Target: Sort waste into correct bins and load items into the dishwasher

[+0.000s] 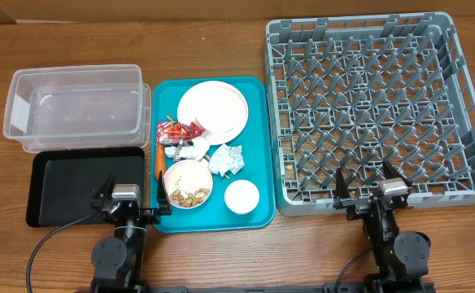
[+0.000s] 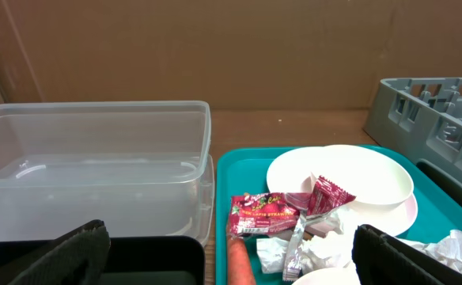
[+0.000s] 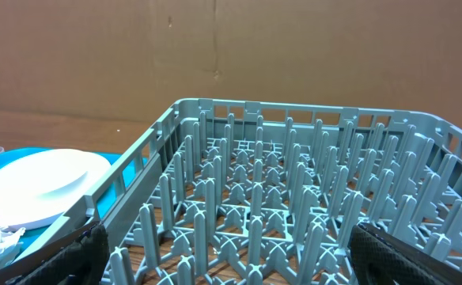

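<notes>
The left pincer (image 1: 133,199) and right pincer (image 1: 368,189) both gape wide, empty. The left is at the black tray (image 1: 58,191), the right at the rack (image 1: 274,122). On the teal tray (image 1: 254,163) lie a plate (image 1: 213,110), wrapper (image 1: 180,130), paper wads (image 1: 227,159), carrot (image 1: 159,163), bowl (image 1: 185,167) of nut scraps (image 1: 189,198) and cup (image 1: 241,196). The tub (image 1: 14,106) stands behind the black tray on the tabletop (image 1: 246,260).

On my overhead feed I see a teal serving tray (image 1: 260,155) lying at centre frame on the wooden table (image 1: 237,264), whose grain runs left to right. In both wrist feeds, a brown cardboard wall (image 2: 215,47) fills the upper half of the frame.
</notes>
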You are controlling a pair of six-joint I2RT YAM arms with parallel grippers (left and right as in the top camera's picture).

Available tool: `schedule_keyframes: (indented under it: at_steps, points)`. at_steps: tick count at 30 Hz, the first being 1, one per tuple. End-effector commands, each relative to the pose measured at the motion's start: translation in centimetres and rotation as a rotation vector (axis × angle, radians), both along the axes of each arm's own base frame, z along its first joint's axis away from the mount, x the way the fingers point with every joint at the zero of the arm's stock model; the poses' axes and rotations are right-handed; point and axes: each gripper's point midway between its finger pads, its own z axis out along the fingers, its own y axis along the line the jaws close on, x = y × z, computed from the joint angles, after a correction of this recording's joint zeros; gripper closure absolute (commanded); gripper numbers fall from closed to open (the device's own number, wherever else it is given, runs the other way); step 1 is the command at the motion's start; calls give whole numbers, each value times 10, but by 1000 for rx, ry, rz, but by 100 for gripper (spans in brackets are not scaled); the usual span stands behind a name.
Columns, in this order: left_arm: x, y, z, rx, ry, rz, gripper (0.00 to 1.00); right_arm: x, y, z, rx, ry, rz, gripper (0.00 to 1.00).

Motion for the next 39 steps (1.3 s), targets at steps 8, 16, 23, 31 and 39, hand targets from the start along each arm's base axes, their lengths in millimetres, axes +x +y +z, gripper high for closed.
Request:
schedule_keyframes:
  at_steps: [8, 16, 23, 31, 39]
  points:
    - [0, 0, 0, -11, -7, 0, 0, 0, -1, -1, -3, -6, -5, 0]
    - [0, 0, 0, -11, -7, 0, 0, 0, -1, -1, -3, -6, -5, 0]
    - [0, 0, 0, -12, -7, -3, 0, 0, -1, -1, -3, -6, -5, 0]
    - [-2, -26, 6, -23, -28, -154, 0, 0, -1, -1, -3, -6, -5, 0]
    - [-22, -35, 93, -113, -174, -217, 0, 0, -1, -1, -3, -6, -5, 0]
